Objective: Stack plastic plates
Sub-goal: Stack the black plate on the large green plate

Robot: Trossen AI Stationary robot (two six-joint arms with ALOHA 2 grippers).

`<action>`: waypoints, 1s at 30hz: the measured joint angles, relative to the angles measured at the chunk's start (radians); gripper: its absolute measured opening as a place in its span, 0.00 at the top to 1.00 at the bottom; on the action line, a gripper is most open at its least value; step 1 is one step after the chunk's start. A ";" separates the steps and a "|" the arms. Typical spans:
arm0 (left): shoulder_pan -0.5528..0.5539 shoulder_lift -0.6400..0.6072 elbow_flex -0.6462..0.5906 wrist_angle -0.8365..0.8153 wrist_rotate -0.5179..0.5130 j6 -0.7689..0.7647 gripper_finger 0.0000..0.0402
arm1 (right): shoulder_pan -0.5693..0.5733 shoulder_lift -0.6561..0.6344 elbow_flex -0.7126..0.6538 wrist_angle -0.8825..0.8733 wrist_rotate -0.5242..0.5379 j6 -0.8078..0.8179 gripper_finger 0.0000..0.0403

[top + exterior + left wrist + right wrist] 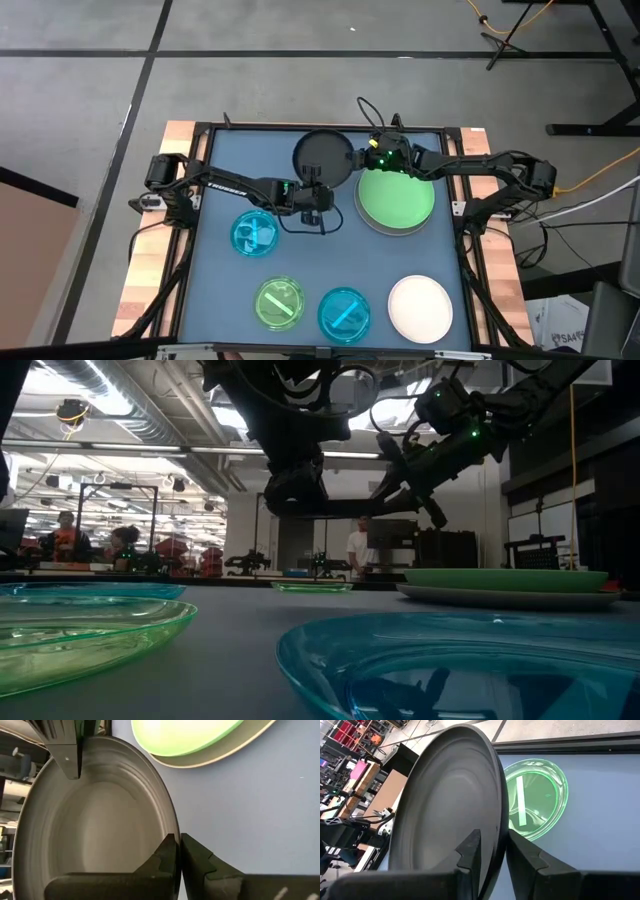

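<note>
Matte blue-grey tabletop (300, 262), workshop behind; both grippers, left (176, 851) and right (492, 851), pinching rim of round smooth black plastic plate (321, 157)

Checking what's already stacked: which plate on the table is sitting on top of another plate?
The large light green plate at the table's right rests on a grey plate whose rim shows beneath it. The white plate and the translucent ones lie singly.

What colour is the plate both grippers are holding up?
Black plate; clearest in the high view.
</note>
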 joint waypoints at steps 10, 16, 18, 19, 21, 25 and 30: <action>0.000 0.000 0.000 0.006 -0.010 0.008 0.98 | 0.000 0.000 0.000 0.002 0.023 0.005 0.98; -0.001 0.000 0.001 0.008 -0.010 0.002 0.93 | 0.001 0.000 0.000 0.003 0.035 0.002 0.98; -0.001 0.000 0.001 0.008 -0.010 0.000 0.92 | 0.001 0.000 0.000 0.004 0.035 0.001 0.99; -0.001 0.000 0.001 0.007 -0.010 -0.001 0.92 | 0.001 0.000 0.000 0.004 0.036 0.000 0.99; -0.001 0.000 0.001 0.005 -0.010 -0.001 0.91 | 0.002 0.000 0.000 0.005 0.041 0.000 0.99; 0.001 0.000 0.001 0.002 0.043 -0.001 0.88 | 0.002 0.000 0.000 0.002 0.038 -0.004 0.99; 0.000 0.000 0.001 0.002 0.083 -0.003 0.84 | 0.002 0.000 0.000 0.001 0.038 -0.030 0.99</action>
